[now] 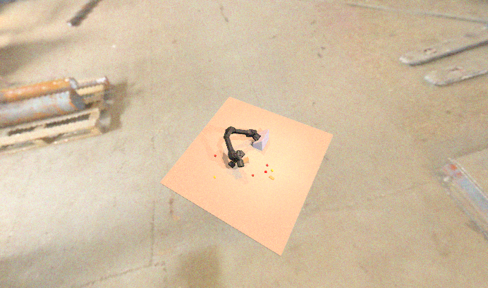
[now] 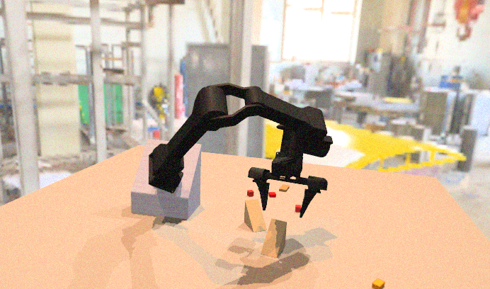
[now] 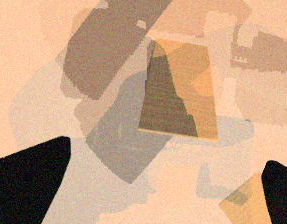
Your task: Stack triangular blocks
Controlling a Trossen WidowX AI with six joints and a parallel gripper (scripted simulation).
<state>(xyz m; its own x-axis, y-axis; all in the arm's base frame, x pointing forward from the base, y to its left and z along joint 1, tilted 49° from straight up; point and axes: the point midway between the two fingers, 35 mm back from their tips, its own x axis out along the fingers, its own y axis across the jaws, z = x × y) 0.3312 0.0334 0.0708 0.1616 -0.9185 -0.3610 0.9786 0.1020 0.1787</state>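
In the exterior view, the arm's sloped base (image 1: pixel 261 142) (image 2: pixel 158 207) stands at the left of the desk (image 1: pixel 281 214) (image 2: pixel 78 186), propping the arm (image 1: pixel 227 138) (image 2: pixel 189 130) high. Near the centre, one triangular block (image 2: pixel 253 216) stands apart from the other block (image 2: pixel 274 239) (image 3: pixel 179 90), lower and rightward, each on a flat side, unpaired. The jaws (image 2: pixel 282 213) hang wide open and empty above, probably for clearance. Red cubes behind (image 2: pixel 272 194) leave sideways room; the desk's edges lie well away.
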